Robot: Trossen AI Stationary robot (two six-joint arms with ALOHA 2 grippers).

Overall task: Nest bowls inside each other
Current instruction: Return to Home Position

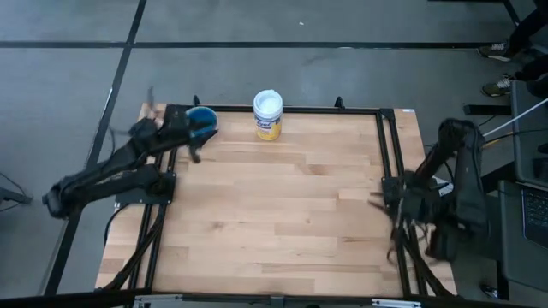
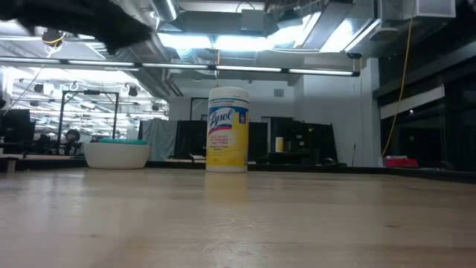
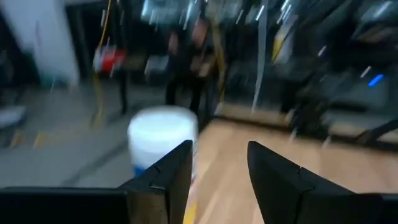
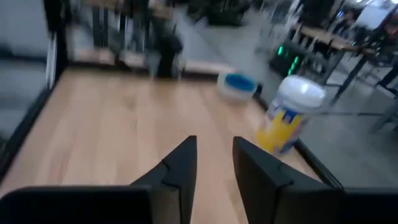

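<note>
The bowls (image 1: 203,120) stand nested in one stack at the table's far left, resting on the stack's base. The stack shows blue inside from above; in the low view the bowls (image 2: 117,153) are white outside with a teal rim. In the right wrist view the bowls (image 4: 236,85) sit far off. My left gripper (image 1: 193,141) hangs open just beside the stack on its near side, raised off the table, with nothing between its fingers (image 3: 168,171). My right gripper (image 1: 377,201) is at the table's right edge, open by a narrow gap and holding nothing (image 4: 214,152).
An upright jar (image 1: 268,114) with a white lid and yellow label stands at the far edge, right of the bowls, and is seen ahead of my left gripper as the jar (image 3: 163,134). Black frame rails (image 1: 390,162) run along the table's sides. Bare wood (image 1: 282,205) fills the middle.
</note>
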